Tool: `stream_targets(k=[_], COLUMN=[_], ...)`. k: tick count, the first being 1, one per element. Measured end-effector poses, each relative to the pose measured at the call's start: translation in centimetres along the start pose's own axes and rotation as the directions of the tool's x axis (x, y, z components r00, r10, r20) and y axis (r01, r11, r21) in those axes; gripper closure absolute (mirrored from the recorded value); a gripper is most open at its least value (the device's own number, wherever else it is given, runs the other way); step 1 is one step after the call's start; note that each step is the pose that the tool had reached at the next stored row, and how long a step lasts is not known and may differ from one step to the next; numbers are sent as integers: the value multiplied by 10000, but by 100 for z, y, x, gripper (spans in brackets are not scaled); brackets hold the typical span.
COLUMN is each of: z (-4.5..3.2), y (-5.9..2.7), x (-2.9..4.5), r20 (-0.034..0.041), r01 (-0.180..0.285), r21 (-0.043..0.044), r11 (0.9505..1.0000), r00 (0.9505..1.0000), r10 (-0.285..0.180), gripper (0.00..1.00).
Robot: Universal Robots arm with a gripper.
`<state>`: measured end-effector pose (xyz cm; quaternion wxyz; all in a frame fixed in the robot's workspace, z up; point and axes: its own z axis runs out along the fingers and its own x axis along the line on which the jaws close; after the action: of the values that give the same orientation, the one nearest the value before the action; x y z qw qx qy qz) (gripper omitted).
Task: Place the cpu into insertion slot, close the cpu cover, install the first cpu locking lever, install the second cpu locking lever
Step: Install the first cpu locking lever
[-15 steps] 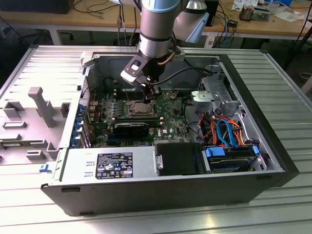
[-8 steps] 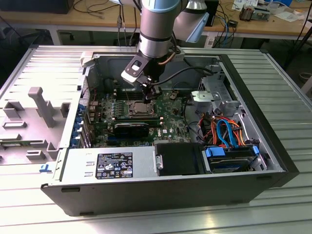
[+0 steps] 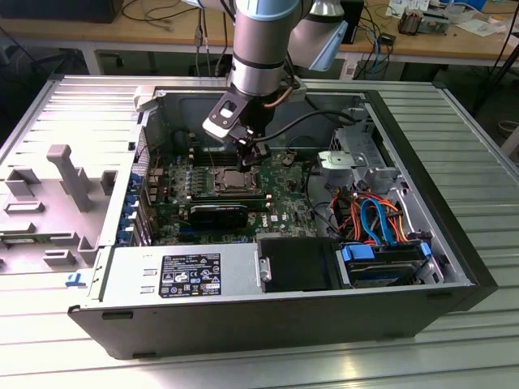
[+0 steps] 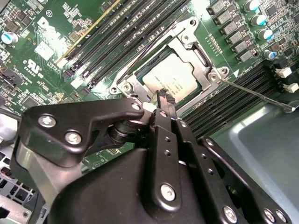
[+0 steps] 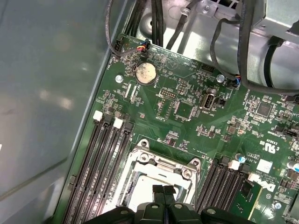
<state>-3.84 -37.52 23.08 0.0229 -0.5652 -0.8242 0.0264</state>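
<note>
We see an open computer case that lies on its side on a metal table. The robot arm comes down into the case from above. Its gripper hangs just over the socket, which sits in the green circuit board.

In the second wrist view the chip is in the socket, with its dull silver top facing up. The cover lies down flat around it, so the chip shows through the square window of the cover. A thin metal lever starts at one corner of the socket and points away from it. It goes over the black memory slots toward the grey floor of the case, so this lever is not locked down.

In the first wrist view the two fingertips of the gripper stand together, side by side, and we see nothing held between them. In the second wrist view the tip of the gripper is at the near edge of the cover. We cannot tell if it touches the metal or is only just above it.

On the far side of the socket, in the first wrist view, there are more memory slots and a round coin battery. In the exterior view, orange and blue cables lie toward the exterior view's right, well apart from the socket. A grey power supply box is along the near wall of the case.
</note>
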Motion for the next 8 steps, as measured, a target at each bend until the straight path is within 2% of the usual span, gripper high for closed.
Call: stream_targets(k=[8], z=[0], y=[0], x=[0], r20=[22], r01=[307], r21=[3], r11=[9995], r00=[9995], r10=[-307], gripper=[89])
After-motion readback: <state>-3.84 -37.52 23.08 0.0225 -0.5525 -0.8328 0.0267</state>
